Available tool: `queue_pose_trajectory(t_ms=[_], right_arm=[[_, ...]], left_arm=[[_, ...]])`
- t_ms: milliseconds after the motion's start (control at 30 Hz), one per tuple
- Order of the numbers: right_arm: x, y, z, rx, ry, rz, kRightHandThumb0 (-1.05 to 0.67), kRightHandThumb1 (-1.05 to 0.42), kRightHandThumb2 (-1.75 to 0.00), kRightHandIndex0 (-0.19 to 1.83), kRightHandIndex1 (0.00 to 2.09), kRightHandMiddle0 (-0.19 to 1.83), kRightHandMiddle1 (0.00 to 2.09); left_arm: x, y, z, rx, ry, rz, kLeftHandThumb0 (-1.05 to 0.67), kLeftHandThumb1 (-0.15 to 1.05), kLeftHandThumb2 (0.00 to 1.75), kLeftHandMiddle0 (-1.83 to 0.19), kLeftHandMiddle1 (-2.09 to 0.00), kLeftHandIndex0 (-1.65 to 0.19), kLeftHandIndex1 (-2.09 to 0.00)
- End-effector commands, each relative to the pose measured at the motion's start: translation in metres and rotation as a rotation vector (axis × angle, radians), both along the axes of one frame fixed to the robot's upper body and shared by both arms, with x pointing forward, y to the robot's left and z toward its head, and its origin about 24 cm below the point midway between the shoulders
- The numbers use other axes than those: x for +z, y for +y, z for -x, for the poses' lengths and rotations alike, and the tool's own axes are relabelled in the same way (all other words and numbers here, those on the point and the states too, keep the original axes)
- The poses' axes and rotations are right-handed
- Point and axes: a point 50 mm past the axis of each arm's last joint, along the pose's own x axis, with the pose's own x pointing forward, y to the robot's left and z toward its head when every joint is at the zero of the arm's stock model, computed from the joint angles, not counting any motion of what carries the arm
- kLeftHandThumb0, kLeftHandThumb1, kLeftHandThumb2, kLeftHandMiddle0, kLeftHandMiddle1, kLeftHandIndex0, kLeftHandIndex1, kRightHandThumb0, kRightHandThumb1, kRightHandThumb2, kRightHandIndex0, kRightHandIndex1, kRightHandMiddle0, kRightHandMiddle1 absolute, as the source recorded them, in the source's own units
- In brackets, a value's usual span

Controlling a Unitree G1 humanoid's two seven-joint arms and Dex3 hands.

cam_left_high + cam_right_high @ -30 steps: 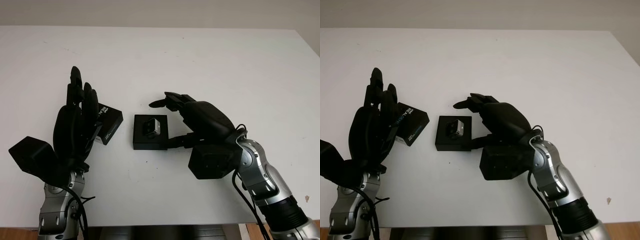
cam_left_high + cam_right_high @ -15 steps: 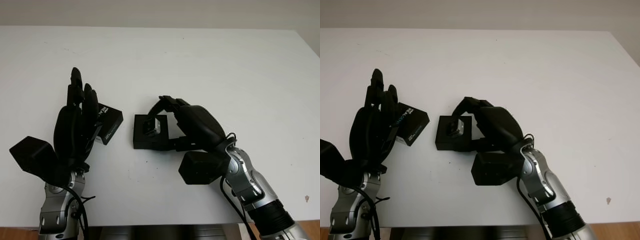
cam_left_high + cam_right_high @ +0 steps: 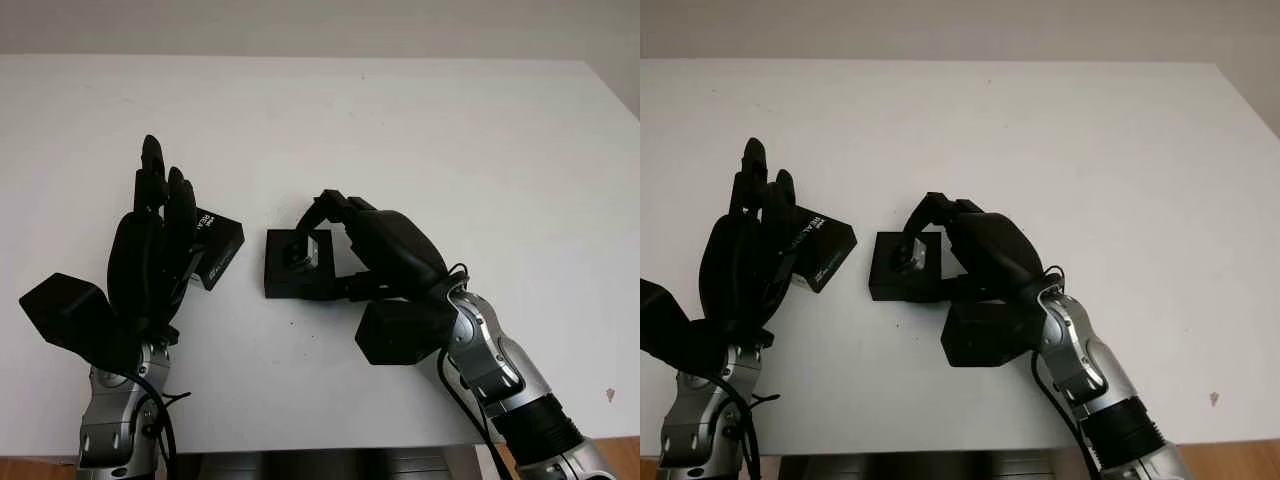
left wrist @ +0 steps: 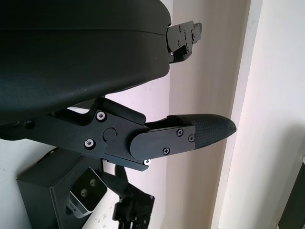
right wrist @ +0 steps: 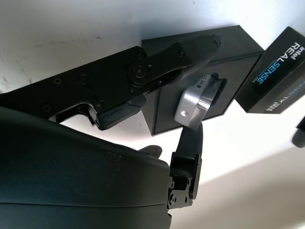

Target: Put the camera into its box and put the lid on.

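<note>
The camera (image 3: 305,251), small and silver-faced, sits tilted in the recess of the black box (image 3: 292,271), one end raised out of the box rather than lying flush. The box rests near the middle of the white table (image 3: 420,130). The right hand (image 3: 372,247) is right on it: fingers (image 5: 188,138) curled down around the camera, one along the box's near side, another hooked over the far side, only the latter touching the silver body. Its arm comes up from the bottom right, the wrist's dark block hanging just beside the box.

Off to the box's left lies the lid (image 3: 821,248), black with white and blue lettering, resting skewed on the table and clear of the box. The left hand (image 3: 152,255) stands beside the lid, open and holding nothing, fingers pointing away from the robot, its back covering the lid's near edge.
</note>
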Motion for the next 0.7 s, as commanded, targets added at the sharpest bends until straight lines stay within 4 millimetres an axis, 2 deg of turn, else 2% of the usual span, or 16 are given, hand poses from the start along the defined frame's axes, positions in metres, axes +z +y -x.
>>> queue_pose_trajectory(t_ms=[0, 100, 267, 333, 433, 567, 667], right_arm=[[0.009, -0.006, -0.005, -0.026, 0.014, -0.014, -0.69, -1.0, -0.06, 0.04, 0.45, -0.1, 1.31], [0.015, -0.01, -0.006, -0.025, 0.064, -0.023, -0.71, -1.01, -0.06, 0.04, 0.44, -0.08, 1.26], [0.028, -0.018, -0.009, 0.009, 0.134, -0.031, -0.76, -1.01, -0.05, 0.03, 0.38, -0.06, 0.99], [0.036, -0.02, -0.009, 0.022, 0.131, -0.034, -0.77, -0.99, -0.05, 0.03, 0.37, -0.05, 0.94], [0.046, -0.022, -0.007, 0.021, 0.082, -0.061, -0.8, -0.98, -0.04, 0.04, 0.36, -0.04, 0.92], [0.057, -0.02, 0.002, 0.014, -0.024, -0.076, -0.83, -0.99, -0.06, 0.07, 0.32, 0.07, 0.74], [0.063, -0.016, 0.008, 0.011, -0.141, -0.059, -0.83, -1.0, -0.06, 0.12, 0.33, 0.13, 0.76]], left_arm=[[0.003, 0.0, -0.001, -0.005, -0.02, -0.003, -0.68, 1.05, 0.54, 0.19, 0.0, 0.19, 0.0], [0.003, 0.0, -0.001, -0.002, -0.02, -0.002, -0.68, 1.05, 0.53, 0.19, 0.0, 0.19, 0.0], [0.004, 0.0, -0.001, 0.001, -0.019, -0.01, -0.68, 1.05, 0.53, 0.19, 0.0, 0.19, 0.0], [0.004, 0.001, -0.001, 0.001, -0.02, -0.01, -0.68, 1.05, 0.54, 0.19, 0.0, 0.19, 0.0], [0.004, 0.0, -0.001, 0.0, -0.023, -0.003, -0.68, 1.05, 0.53, 0.19, 0.0, 0.19, 0.0], [0.005, 0.0, -0.002, -0.005, -0.022, -0.003, -0.68, 1.05, 0.53, 0.19, 0.0, 0.19, 0.0], [0.005, -0.001, -0.002, -0.006, -0.024, 0.0, -0.68, 1.05, 0.53, 0.19, 0.0, 0.19, 0.0]])
